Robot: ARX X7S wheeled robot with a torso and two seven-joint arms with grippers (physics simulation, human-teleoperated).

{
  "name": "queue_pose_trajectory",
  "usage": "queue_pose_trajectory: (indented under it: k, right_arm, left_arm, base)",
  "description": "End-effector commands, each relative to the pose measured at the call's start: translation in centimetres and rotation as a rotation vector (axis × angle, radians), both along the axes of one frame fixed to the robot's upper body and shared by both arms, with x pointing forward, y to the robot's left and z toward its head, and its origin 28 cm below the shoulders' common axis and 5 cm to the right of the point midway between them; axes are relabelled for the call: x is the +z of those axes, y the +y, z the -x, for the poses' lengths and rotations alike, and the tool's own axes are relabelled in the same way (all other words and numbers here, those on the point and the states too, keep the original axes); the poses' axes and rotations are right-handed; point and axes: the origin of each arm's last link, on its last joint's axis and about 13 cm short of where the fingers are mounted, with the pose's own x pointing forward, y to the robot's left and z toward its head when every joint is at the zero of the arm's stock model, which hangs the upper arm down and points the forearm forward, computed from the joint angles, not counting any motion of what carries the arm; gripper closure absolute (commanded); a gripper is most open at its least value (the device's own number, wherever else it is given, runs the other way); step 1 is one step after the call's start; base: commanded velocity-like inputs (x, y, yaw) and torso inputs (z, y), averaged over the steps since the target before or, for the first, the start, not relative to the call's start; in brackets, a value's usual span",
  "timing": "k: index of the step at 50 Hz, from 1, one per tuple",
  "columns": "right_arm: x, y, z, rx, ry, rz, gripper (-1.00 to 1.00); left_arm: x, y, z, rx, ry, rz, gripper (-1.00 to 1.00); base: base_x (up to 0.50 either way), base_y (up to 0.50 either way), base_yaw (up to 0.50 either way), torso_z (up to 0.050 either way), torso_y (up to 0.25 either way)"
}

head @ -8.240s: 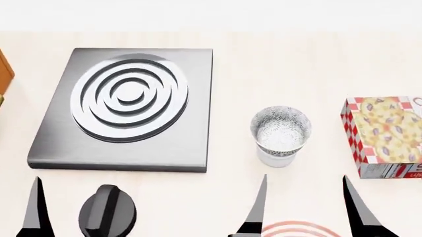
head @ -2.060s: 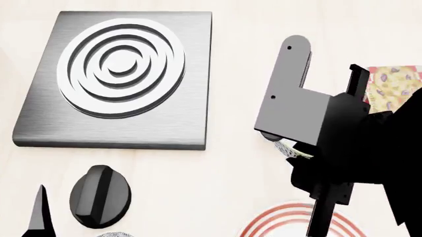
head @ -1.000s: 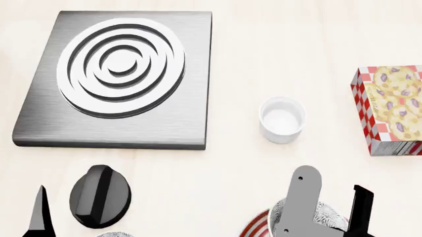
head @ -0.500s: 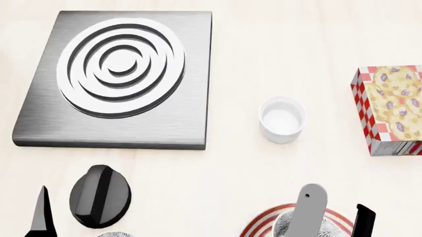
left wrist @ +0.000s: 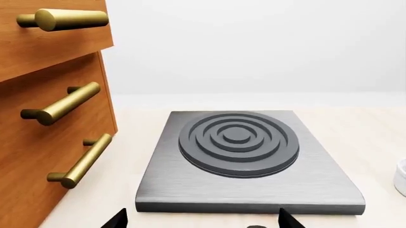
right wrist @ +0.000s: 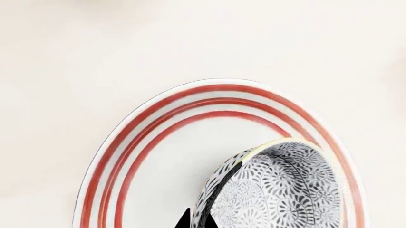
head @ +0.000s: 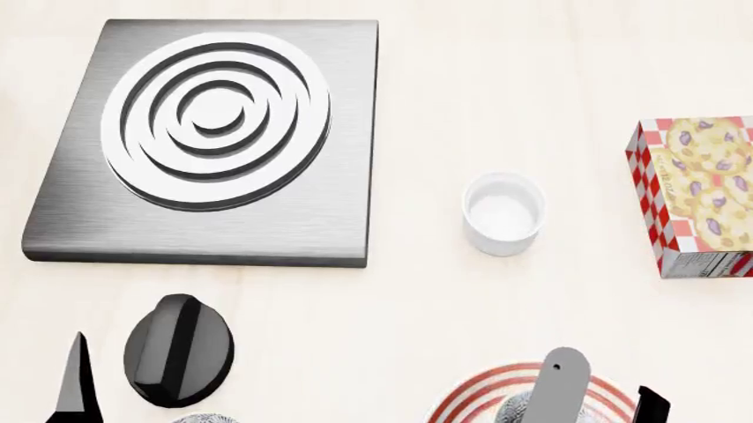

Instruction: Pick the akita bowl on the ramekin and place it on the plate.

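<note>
The right gripper (head: 600, 397) is low at the near edge of the head view, right over the plate (head: 477, 397). The bowl (right wrist: 273, 190) sits between its fingers, over the plate's inner white area, and looks tilted in the right wrist view. One dark finger (right wrist: 197, 219) crosses the bowl's rim there, so it looks clamped on the bowl, though I can't tell if the bowl touches the plate.

The ramekin (head: 503, 213) stands bare on the surface (head: 424, 300), well apart from the plate, between the burner (head: 212, 137) and a cookie box (head: 700, 198).

The left gripper (left wrist: 199, 219) only shows two dark tips spread wide with nothing between them, facing the burner, with wooden drawers (left wrist: 51, 109) beside it. A black knob (head: 179, 350) lies near the left finger in the head view.
</note>
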Motion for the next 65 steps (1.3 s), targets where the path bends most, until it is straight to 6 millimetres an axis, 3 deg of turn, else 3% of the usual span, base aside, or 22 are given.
queue_pose_trajectory:
  k: [1,22,23,45,65]
  right_arm:
    - [-0.7,0.1,-0.3,-0.009,-0.011,-0.019,1.00]
    - [-2.0,0.4,-0.4,-0.028,0.030,-0.049,1.00]
    - [-2.0,0.5,-0.3,-0.029,0.033,-0.045,-1.00]
    - [-2.0,0.5,-0.3,-0.047,-0.007,-0.080,-1.00]
    - [-1.6,1.8,-1.0,0.012,-0.086,-0.274,-1.00]
  left_arm:
    - [-0.1,0.0,0.0,0.001,0.001,-0.001,-1.00]
    - [0.0,0.1,0.0,0.003,-0.003,-0.002,-1.00]
    - [0.0,0.1,0.0,0.003,-0.003,-0.003,-1.00]
    - [-0.1,-0.1,0.0,-0.006,-0.002,-0.004,-1.00]
    - [0.0,0.0,0.0,-0.001,-0.001,-0.002,-1.00]
  base:
    - [0.00,0.00,0.00,0.000,0.000]
    - [0.00,0.00,0.00,0.000,0.000]
    - [0.00,0.00,0.00,0.000,0.000]
    - [0.00,0.00,0.00,0.000,0.000]
    - [0.00,0.00,0.00,0.000,0.000]
